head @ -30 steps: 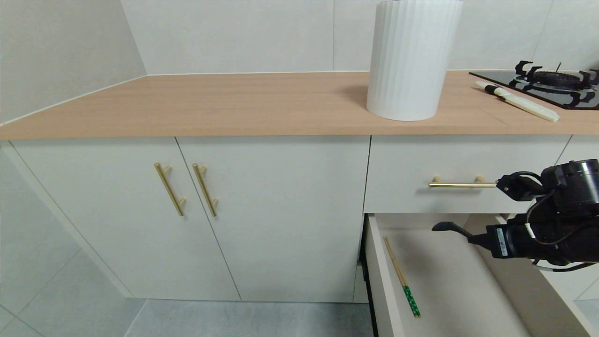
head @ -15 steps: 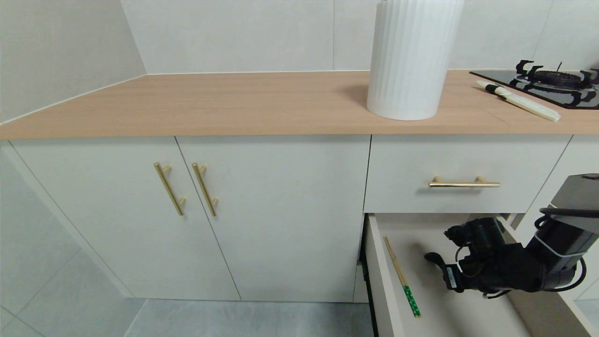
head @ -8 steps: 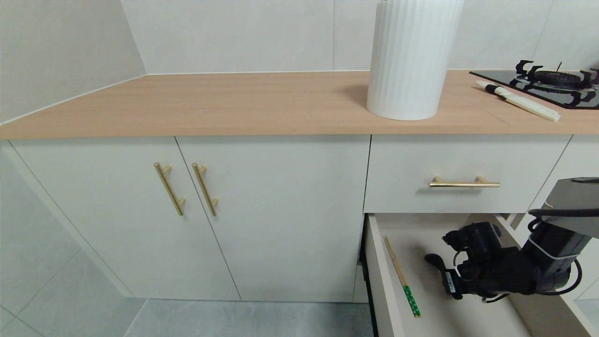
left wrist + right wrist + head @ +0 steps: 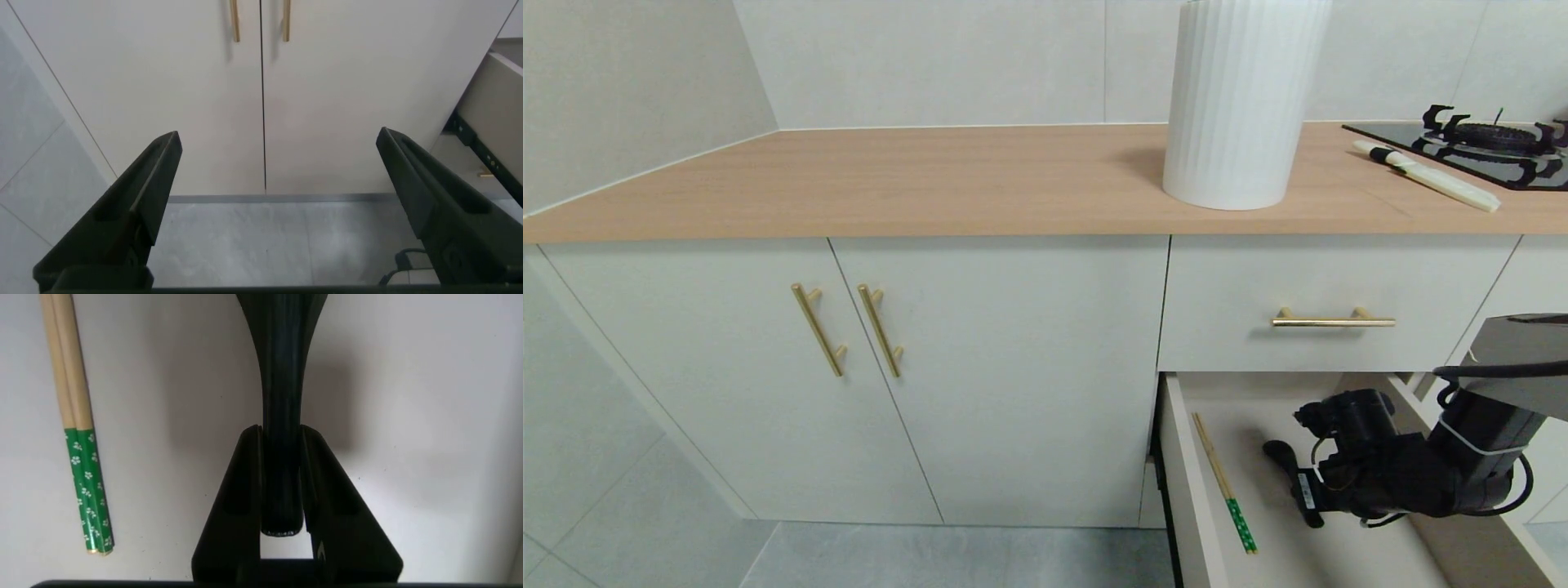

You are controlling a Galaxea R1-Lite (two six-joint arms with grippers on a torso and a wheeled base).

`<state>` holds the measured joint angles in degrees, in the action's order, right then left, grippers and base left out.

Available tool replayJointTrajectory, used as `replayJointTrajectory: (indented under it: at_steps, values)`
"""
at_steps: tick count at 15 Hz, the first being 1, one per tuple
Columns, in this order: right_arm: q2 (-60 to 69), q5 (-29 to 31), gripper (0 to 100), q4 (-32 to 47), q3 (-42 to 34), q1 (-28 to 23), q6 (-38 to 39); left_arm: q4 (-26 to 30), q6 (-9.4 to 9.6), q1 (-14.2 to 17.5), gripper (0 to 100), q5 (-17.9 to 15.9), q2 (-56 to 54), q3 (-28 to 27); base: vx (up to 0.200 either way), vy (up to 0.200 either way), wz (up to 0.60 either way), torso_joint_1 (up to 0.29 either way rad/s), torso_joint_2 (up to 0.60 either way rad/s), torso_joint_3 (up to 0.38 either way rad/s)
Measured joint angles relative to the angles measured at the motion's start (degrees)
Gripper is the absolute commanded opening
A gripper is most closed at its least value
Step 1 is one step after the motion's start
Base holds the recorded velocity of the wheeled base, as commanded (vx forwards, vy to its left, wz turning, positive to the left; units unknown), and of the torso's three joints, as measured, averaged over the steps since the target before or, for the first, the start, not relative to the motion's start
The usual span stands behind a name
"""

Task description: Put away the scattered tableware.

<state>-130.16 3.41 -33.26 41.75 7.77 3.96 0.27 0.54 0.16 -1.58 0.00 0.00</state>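
Right gripper (image 4: 1308,492), jaws opening around a black spoon (image 4: 1279,453), lets it go on the bottom of the open drawer (image 4: 1181,465), long axis toward 11 o'clock, chopsticks (image 4: 1223,492) at its 9 o'clock; left gripper (image 4: 278,145) jaws spread wide.

Head camera sat high and faced forward and down, taking in the countertop (image 4: 931,180), cabinet doors (image 4: 996,384) and open drawer (image 4: 1186,465) at middle range.

Left wrist camera sat low and well back. It looked between the spread fingers of the left gripper (image 4: 278,143) at the doors and floor (image 4: 270,245). Shared with head view: door handles (image 4: 234,20) and the drawer's edge.

Right wrist camera was very close, looking straight down onto the drawer bottom past the right gripper (image 4: 282,498), opening around a black utensil (image 4: 280,367). Shared with head view: chopsticks (image 4: 78,425).
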Motion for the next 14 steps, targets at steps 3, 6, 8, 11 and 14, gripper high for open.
replayJointTrajectory:
  at_steps: [3,6,8,11,14]
  values:
    - [-0.3,0.1,100,-0.1,0.0,0.0,0.0,0.0,0.00,0.0,100,0.0,0.0,0.0,0.000,0.000,0.00,0.000,0.00,0.000]
    - [-0.4,0.1,100,-0.1,0.1,0.0,0.0,0.0,0.00,0.0,100,0.0,0.0,0.0,0.000,0.000,0.00,0.000,0.00,0.000]
    - [0.0,0.1,100,0.0,0.0,0.0,0.0,0.0,0.00,0.0,100,0.0,0.0,0.0,0.000,0.000,0.00,0.000,0.00,0.000]
    - [3.7,0.1,100,0.4,-1.2,0.0,0.5,0.0,0.09,0.0,100,0.0,0.0,0.0,0.000,0.000,0.00,0.000,0.00,0.000]
    - [10.7,-0.1,100,3.5,-2.6,0.6,0.9,0.0,0.17,0.0,100,0.0,0.0,0.0,0.000,0.000,0.00,0.000,0.00,0.000]
